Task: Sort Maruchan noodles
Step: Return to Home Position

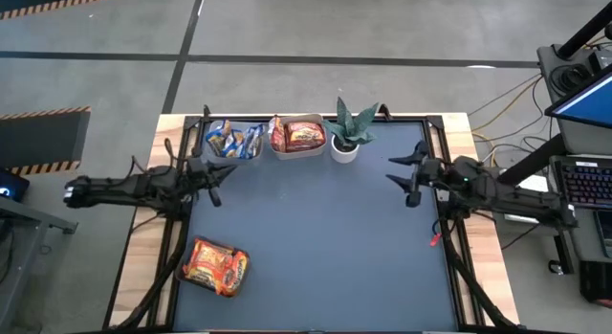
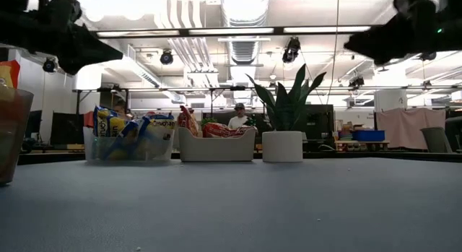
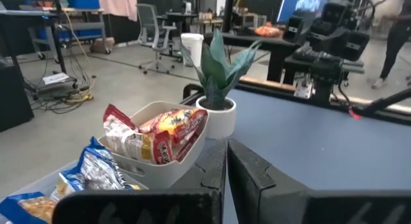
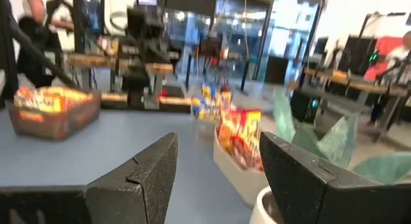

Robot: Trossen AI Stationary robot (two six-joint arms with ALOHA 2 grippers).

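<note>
The Maruchan noodles lie in three tubs. Blue-yellow packets fill a clear tub (image 1: 234,140) at the far edge, and red-and-white packets (image 3: 160,135) stand in a pale tub (image 1: 298,136) beside it. Orange packets fill a dark tub (image 1: 216,267) at the near left. My left gripper (image 1: 214,189) hangs shut over the mat's left side, just near of the blue tub, holding nothing. My right gripper (image 1: 397,171) hangs open over the mat's right side, nothing between its fingers (image 4: 148,172). Both are well above the table.
A potted plant (image 1: 346,133) in a white pot stands right of the red-packet tub at the far edge. A blue-grey mat (image 1: 325,248) covers the table between the arms. A person (image 2: 238,118) sits in the room beyond the far edge.
</note>
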